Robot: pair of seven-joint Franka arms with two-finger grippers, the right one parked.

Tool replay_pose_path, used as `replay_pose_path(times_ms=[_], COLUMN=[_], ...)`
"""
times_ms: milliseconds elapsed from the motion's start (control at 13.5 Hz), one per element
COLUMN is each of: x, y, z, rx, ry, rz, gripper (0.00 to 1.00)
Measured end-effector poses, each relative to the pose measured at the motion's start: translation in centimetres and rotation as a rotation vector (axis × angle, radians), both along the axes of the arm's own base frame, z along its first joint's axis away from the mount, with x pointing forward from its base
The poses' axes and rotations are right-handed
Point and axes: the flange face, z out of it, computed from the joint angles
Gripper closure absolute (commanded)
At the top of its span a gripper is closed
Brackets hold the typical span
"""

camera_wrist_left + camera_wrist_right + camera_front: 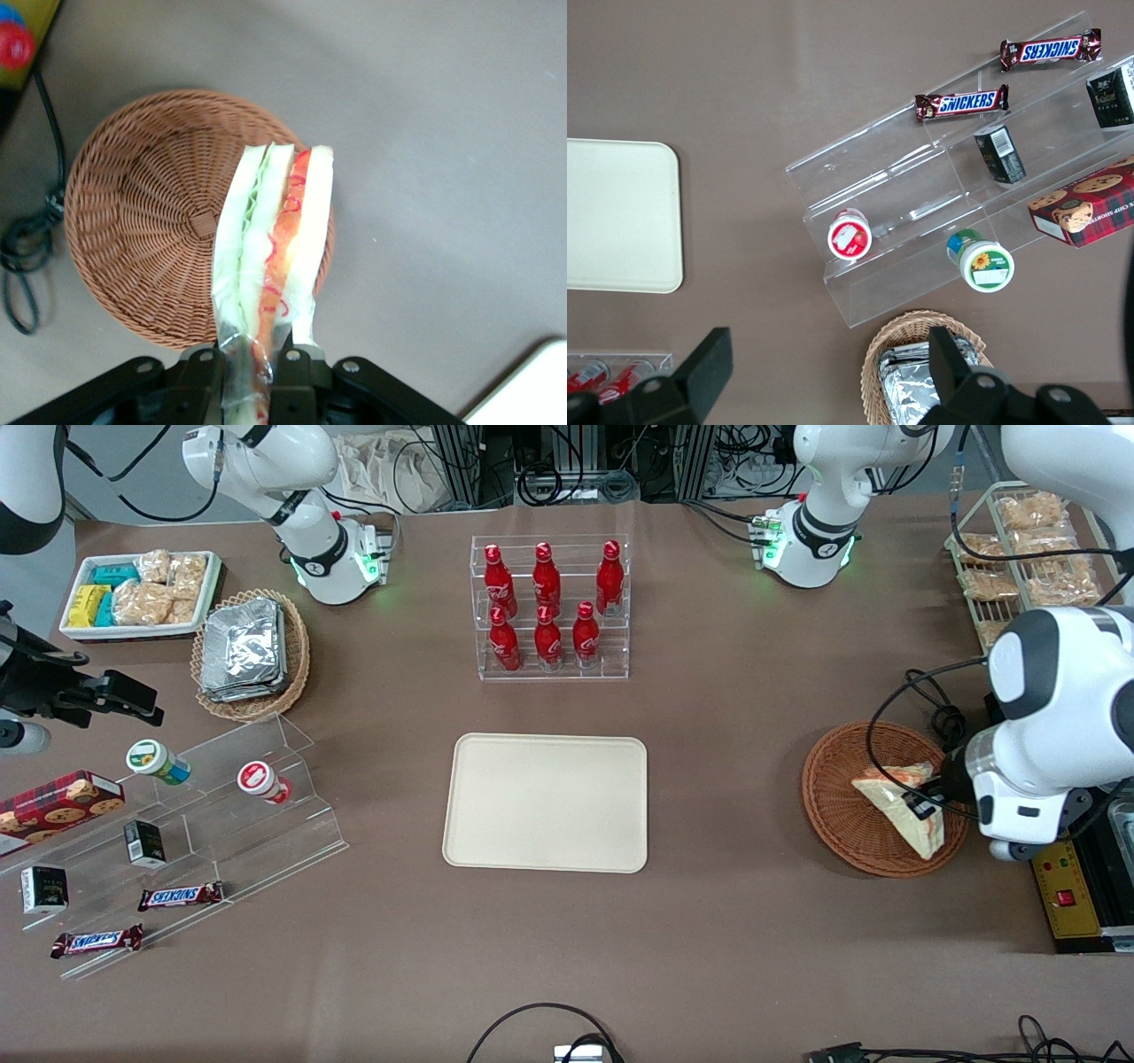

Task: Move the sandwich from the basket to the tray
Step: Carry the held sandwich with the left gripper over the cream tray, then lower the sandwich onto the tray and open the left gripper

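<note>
The sandwich (897,804) is a plastic-wrapped wedge of white bread with orange-red and pale green filling (275,230). My left gripper (927,808) is shut on its wrapped end, one finger (202,376) on each flat face. The gripper (251,367) holds the wedge over the round reddish-brown wicker basket (837,797), above the rim nearer the tray (133,221). The basket's inside is otherwise bare. The flat cream tray (547,802) lies at the table's middle with nothing on it; a corner of it shows in the left wrist view (532,390) and one end in the right wrist view (620,212).
A clear rack of red bottles (551,607) stands farther from the front camera than the tray. A black cable (921,708) loops over the basket. A yellow-and-black device (1076,890) sits beside the basket. Acrylic steps with snacks (190,828) and a foil-pack basket (251,654) lie toward the parked arm's end.
</note>
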Motion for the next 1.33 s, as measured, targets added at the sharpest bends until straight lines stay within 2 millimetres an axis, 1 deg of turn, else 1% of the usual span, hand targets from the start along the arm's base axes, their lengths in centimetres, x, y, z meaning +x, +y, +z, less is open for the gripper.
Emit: replay_pose_path(times_ms=[74, 148, 222, 370, 444, 519, 593, 741, 889, 1037, 1111, 1185, 1333], x=[-0.2, -0.6, -1.1, -2.4, -3.0, -3.6, -4.1, -4.5, -4.9, -5.4, -5.6, -5.8, -6.1], y=[-3.4, -7.3, -11.6, -19.8, -23.3, -26.4, -28.9, -32.7, -35.7, -37.2, -37.5, -37.8, -38.5], z=[0.8, 1.1, 0.8, -0.8, -2.1, -3.6, -5.3, -8.8, -12.7, -16.2, -17.4, -18.4, -19.7], rx=[0.012, 0.011, 0.009, 0.007, 0.006, 0.005, 0.004, -0.01, -0.039, -0.054, -0.054, -0.052, -0.055], ry=[0.007, 0.022, 0.036, 0.049, 0.059, 0.072, 0.085, 0.088, 0.076, 0.09, 0.1, 0.106, 0.102], rz=[-0.065, -0.127, -0.19, -0.288, -0.333, -0.374, -0.407, -0.455, -0.469, -0.476, -0.478, -0.473, -0.461], gripper=[1.0, 1.0, 1.0, 1.0, 1.0, 1.0, 1.0, 1.0, 1.0, 1.0, 1.0, 1.0, 1.0])
